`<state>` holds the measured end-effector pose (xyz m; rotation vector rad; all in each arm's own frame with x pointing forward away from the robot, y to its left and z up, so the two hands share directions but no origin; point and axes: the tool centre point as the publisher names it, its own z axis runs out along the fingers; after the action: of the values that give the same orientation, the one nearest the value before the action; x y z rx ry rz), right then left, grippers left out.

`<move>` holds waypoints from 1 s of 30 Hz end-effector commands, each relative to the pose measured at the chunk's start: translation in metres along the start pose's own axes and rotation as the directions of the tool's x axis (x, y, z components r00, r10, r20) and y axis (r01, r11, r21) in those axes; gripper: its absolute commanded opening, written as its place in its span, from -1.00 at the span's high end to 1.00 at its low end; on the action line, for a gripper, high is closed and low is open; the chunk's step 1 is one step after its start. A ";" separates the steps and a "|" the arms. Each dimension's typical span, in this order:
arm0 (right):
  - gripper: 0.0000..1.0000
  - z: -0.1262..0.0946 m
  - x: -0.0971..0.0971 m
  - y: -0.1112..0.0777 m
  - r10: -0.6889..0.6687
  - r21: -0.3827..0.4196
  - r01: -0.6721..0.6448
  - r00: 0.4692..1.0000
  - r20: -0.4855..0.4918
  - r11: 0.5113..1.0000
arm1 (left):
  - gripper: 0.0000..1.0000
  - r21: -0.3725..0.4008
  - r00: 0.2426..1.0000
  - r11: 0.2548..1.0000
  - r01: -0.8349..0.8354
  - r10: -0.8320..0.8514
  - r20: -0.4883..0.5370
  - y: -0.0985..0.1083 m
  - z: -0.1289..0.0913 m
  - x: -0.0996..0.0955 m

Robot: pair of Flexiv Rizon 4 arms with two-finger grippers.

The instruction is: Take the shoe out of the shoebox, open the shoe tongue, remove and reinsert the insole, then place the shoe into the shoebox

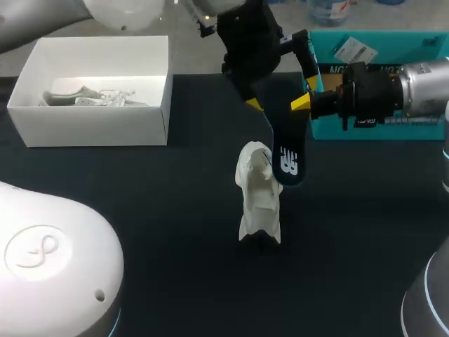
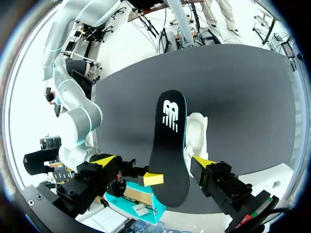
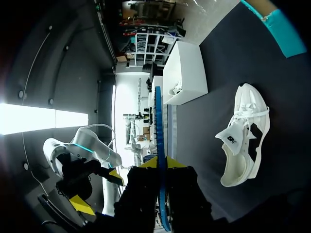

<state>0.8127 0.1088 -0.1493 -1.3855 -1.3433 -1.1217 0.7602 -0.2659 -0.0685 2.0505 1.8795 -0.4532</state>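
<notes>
A white shoe [image 1: 258, 198] [image 2: 197, 134] [image 3: 243, 138] lies on the dark table with its tongue pulled open. Above it hangs the dark insole [image 1: 286, 156] [image 2: 167, 150] [image 3: 160, 145] with a white logo. My right gripper [image 1: 302, 103] [image 2: 153, 178] [image 3: 160, 165] is shut on the insole's upper end. My left gripper [image 1: 280, 93] [image 2: 154, 161] [image 3: 97, 190] stands open with one finger on either side of the insole, not touching it. The white shoebox [image 1: 151, 105] [image 3: 187, 68] sits at the back left.
Another white shoe lies inside the white shoebox. A teal box [image 1: 379, 70] [image 2: 136, 200] stands at the back right, just behind my right gripper. My arms' white bases [image 1: 49, 260] fill the front corners.
</notes>
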 end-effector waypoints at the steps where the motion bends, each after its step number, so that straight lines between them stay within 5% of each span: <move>1: 1.00 0.000 0.000 -0.004 0.000 -0.007 0.000 1.000 0.002 1.000 | -1.00 0.031 0.987 0.999 -0.014 0.019 -0.161 0.009 0.009 -0.003; 30: 1.00 0.004 -0.001 -0.006 -0.008 -0.010 0.007 0.999 -0.050 1.000 | -1.00 -0.024 0.971 0.999 -0.026 0.019 -0.238 0.020 0.019 0.007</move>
<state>0.8056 0.1106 -0.1518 -1.3501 -1.3066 -1.1653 0.7813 -0.2723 -0.0849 2.1945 1.9832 -0.1797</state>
